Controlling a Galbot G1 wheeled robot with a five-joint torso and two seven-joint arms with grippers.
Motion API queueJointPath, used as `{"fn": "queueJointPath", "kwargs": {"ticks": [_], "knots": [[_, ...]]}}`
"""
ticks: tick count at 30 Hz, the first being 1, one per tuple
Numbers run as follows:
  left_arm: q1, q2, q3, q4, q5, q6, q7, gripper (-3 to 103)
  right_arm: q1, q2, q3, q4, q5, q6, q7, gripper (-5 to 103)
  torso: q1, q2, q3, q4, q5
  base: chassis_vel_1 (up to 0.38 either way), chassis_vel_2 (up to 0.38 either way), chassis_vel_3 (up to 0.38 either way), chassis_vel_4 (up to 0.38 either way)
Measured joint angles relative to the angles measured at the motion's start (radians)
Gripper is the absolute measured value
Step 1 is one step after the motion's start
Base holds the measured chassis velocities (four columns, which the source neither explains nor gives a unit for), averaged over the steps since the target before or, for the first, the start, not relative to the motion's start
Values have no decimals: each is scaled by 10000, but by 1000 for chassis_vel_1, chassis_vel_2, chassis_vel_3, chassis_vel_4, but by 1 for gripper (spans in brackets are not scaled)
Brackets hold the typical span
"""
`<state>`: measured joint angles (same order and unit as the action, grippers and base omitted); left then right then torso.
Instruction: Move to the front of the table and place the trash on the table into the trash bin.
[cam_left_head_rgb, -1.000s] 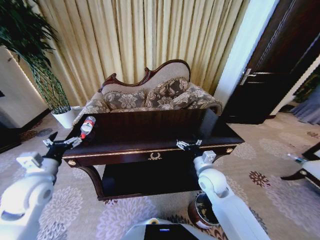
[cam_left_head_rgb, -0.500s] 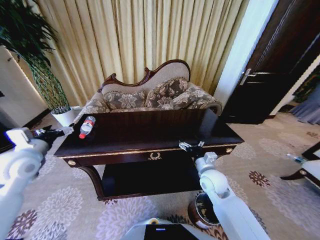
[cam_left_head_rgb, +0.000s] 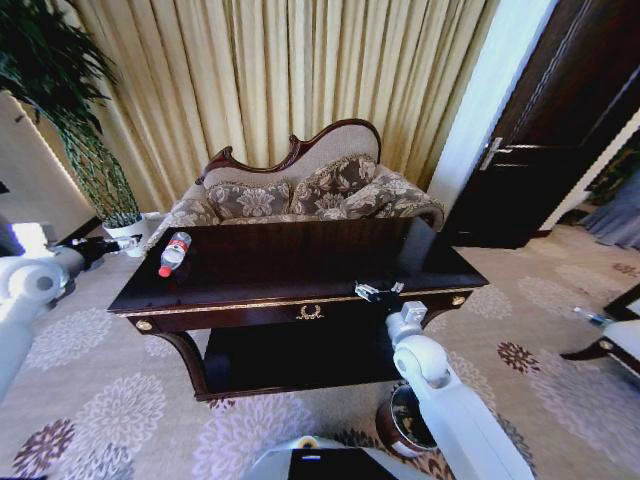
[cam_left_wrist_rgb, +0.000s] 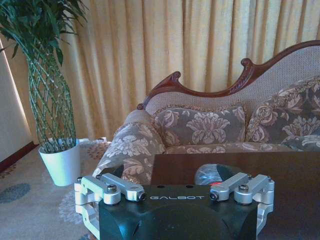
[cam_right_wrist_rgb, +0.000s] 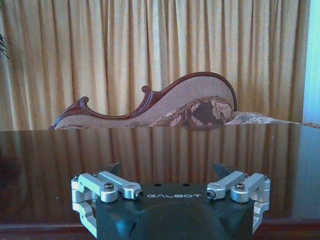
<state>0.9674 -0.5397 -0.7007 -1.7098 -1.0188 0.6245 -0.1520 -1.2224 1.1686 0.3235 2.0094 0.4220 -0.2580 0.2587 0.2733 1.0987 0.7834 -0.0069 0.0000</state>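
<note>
The right gripper (cam_left_head_rgb: 379, 291) sits at the front edge of the table (cam_left_head_rgb: 300, 262), just above the gold trim and to the right of the emblem on the drawer. In the right wrist view its fingers (cam_right_wrist_rgb: 112, 167) stand wide apart with nothing between them, and the glossy tabletop (cam_right_wrist_rgb: 150, 150) stretches flat ahead of them toward the sofa (cam_right_wrist_rgb: 165, 107).

The left gripper (cam_left_head_rgb: 112, 243) hangs off the table's left end, out over the carpet, pointing in toward the table. Its fingers are spread wide apart. Just ahead of it and a little to its right, a plastic bottle (cam_left_head_rgb: 174, 252) with a red cap lies on its side at the left end of the tabletop, toward the far edge. Beyond it, the left wrist view shows the sofa's arm (cam_left_wrist_rgb: 131, 147), and a potted plant (cam_left_wrist_rgb: 47, 95) off to the gripper's left.

The trash bin (cam_left_head_rgb: 407, 420) stands on the carpet below and behind the right gripper, beside the right arm, near the table's front right leg. No paper scraps can be made out on the tabletop
</note>
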Motion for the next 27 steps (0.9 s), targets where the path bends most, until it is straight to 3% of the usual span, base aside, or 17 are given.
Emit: {"fn": "queueJointPath", "kwargs": {"ticks": [9,15,27], "knots": [[-765,-994,1599,-329,517,177,-755,100,18,-107,188,-62,51,3,17,100,0,0,0,-2,-1,0,0,0,0],[-990,-1383,1913,-601,191,1033,-1785,100,-65,-178,439,-151,70,32,-11,100,-1,0,-1,0,2,0,0,0,0],[-816,-1359,1548,-366,165,1145,-1725,100,-22,-69,274,-330,-18,155,-42,100,-1,0,-1,0,0,0,0,0,0]]}}
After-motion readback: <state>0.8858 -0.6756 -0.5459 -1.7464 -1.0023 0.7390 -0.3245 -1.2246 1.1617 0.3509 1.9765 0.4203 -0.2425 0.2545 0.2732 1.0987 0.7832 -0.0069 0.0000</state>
